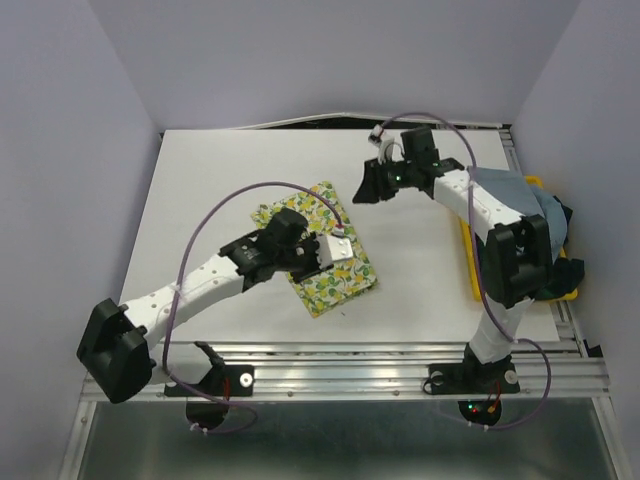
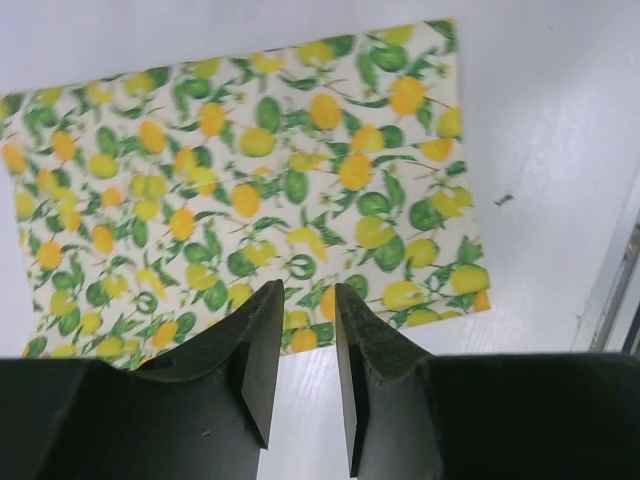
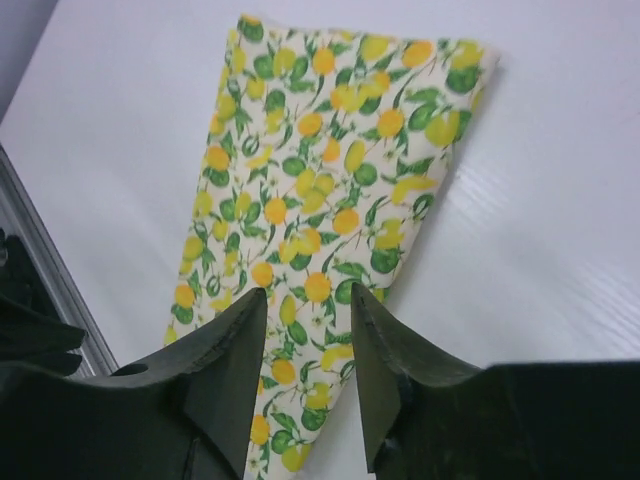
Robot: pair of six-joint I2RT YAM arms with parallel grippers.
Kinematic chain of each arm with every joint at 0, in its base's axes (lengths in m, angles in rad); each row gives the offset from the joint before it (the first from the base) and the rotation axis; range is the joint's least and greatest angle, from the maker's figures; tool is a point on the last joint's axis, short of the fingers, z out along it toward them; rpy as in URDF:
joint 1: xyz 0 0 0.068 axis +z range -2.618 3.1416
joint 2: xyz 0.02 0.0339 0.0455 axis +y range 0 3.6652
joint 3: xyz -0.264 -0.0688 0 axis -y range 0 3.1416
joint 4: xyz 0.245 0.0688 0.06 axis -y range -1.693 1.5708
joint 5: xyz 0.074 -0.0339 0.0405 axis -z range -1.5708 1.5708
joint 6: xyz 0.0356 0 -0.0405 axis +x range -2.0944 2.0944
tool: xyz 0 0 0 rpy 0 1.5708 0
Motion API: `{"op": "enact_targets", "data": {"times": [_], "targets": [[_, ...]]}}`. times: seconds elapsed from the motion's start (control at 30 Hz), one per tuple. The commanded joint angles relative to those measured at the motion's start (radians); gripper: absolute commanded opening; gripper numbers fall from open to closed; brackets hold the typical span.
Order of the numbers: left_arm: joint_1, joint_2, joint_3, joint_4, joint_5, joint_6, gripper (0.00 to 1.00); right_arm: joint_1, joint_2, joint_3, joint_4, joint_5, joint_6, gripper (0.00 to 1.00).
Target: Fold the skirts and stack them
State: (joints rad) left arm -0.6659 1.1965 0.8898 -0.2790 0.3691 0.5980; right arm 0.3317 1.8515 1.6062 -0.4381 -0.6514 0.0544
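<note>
Lemon-print skirt (image 1: 335, 285), folded to a flat rectangle on the white table (image 1: 220, 180), just 9 o'clock of centre. Over it, left gripper (image 2: 305, 290), jaws parted a narrow slot, gripping nothing. Off the cloth's 1 o'clock corner, right gripper (image 1: 372, 183), jaws partly open too, empty. Away at 3 o'clock, blue-grey skirt (image 1: 505, 190) heaped on the yellow tray (image 1: 467, 255), half hidden behind the right arm.

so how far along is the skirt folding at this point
Done: the lemon-print skirt lies folded flat mid-table. In hand: nothing. The left hand and the right hand hover by it, open and empty. Left: the blue-grey skirt sits bunched in the yellow tray with a dark skirt beside it, so two folds and the stacking remain.
</note>
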Motion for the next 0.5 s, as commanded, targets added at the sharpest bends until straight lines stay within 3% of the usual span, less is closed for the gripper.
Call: {"op": "enact_targets", "data": {"times": [0.0,0.23,0.47], "targets": [[-0.178,0.110,0.057,-0.051,-0.193,0.072,0.37,0.069,0.055,-0.230,-0.053,-0.218,-0.097,0.42],[-0.397,0.232,0.069,-0.032,-0.311,0.005,0.51,0.078,0.078,-0.433,0.108,-0.269,-0.010,0.35],[-0.495,0.354,0.057,-0.025,-0.421,-0.078,0.52,0.110,0.078,-0.543,0.170,-0.159,0.042,0.33]]}}
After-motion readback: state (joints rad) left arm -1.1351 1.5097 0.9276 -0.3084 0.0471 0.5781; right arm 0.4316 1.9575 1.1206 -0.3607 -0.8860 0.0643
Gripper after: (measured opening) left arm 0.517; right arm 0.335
